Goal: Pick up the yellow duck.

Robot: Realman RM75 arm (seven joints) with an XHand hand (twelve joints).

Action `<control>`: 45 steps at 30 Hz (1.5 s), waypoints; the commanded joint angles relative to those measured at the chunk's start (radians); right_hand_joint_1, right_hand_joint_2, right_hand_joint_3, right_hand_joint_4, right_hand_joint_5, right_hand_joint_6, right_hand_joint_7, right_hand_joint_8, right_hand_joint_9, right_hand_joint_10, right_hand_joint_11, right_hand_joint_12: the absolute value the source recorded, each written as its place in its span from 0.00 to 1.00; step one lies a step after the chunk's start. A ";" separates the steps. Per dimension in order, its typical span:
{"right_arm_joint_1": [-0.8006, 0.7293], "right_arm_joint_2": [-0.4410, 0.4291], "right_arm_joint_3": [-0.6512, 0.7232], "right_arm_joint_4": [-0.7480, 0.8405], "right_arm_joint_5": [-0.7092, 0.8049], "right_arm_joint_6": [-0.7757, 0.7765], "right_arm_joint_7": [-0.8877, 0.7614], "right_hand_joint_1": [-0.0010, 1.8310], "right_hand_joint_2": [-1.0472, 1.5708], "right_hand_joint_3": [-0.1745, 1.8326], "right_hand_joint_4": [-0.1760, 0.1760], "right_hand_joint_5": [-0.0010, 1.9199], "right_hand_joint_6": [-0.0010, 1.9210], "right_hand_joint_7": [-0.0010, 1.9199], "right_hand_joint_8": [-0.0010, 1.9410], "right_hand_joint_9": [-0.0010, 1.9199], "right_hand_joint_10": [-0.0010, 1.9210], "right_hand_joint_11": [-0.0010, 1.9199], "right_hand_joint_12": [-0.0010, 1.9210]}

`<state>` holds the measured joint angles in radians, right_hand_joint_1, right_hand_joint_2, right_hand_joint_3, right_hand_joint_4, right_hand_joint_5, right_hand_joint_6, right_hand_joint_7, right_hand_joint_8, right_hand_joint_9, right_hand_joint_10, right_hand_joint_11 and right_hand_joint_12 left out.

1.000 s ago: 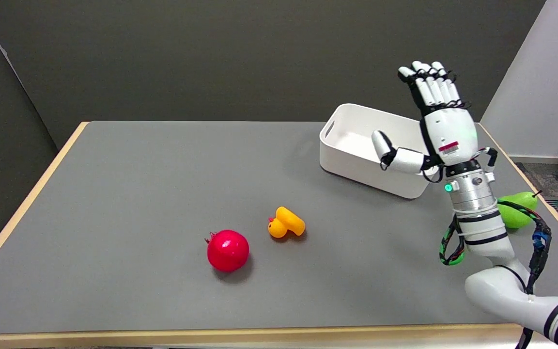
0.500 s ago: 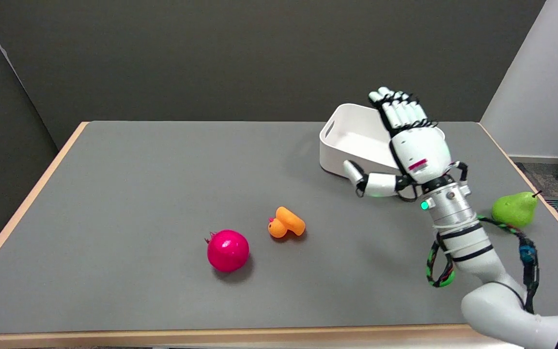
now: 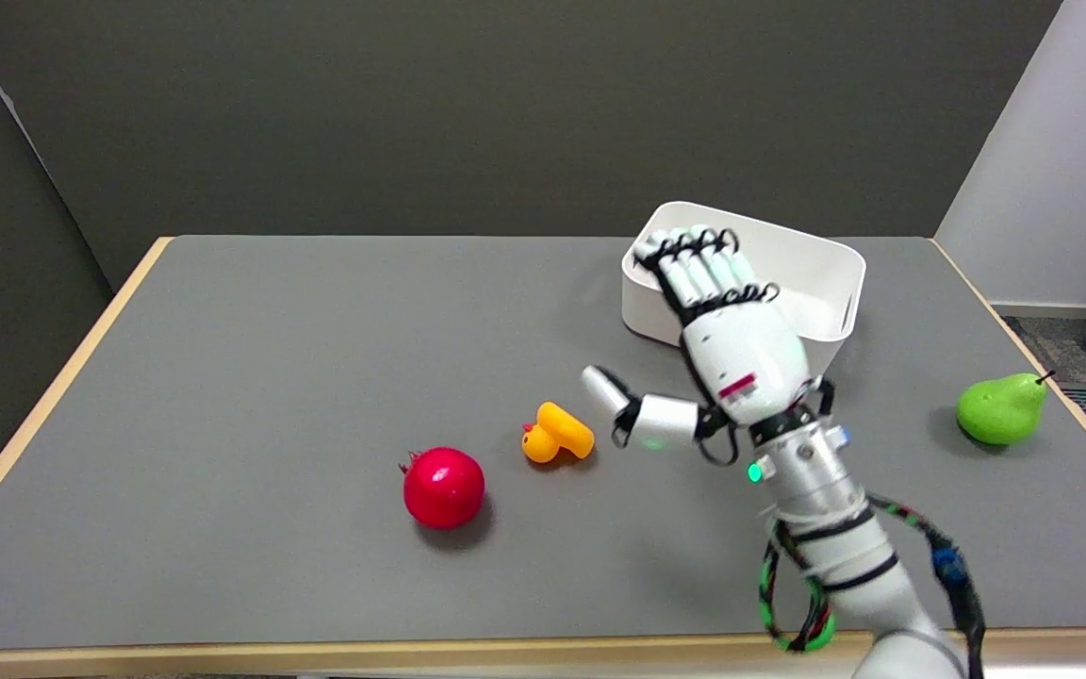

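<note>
Yellow duck [image 3: 557, 433], red pomegranate [image 3: 443, 487], green pear [image 3: 999, 409], white bin [image 3: 802, 283], grey table [image 3: 270, 377].

Grey table [image 3: 270, 330], dark wall [image 3: 411, 113]

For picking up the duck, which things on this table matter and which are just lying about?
In the job:
duck
right hand, open, beside the duck, not touching it

Lying about:
pomegranate
pear
white bin

Even, fairly bright overhead light falls on the gray tabletop [image 3: 270, 377], leaving only soft, short shadows tucked under the red ball [image 3: 443, 487], yellow duck [image 3: 557, 433] and green pear [image 3: 1000, 408], with the objects sharp, no glare and slight blur on the moving hand and forearm.
</note>
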<state>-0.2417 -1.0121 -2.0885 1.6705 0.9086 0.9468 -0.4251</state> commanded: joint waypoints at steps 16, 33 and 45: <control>0.001 -0.237 -0.321 -0.081 0.133 0.143 -0.274 0.16 0.64 0.43 0.00 0.09 0.24 0.10 0.22 0.01 0.37 0.00 0.16; 0.079 -0.274 -0.318 -0.159 0.269 0.313 -0.303 0.13 0.61 0.51 0.00 0.04 0.27 0.02 0.25 0.00 0.20 0.00 0.06; 0.095 -0.232 -0.288 -0.189 0.317 0.293 -0.221 0.13 0.61 0.52 0.00 0.03 0.26 0.02 0.25 0.00 0.21 0.00 0.05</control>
<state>-0.1833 -1.2603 -2.3944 1.5369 1.1423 1.2126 -0.7062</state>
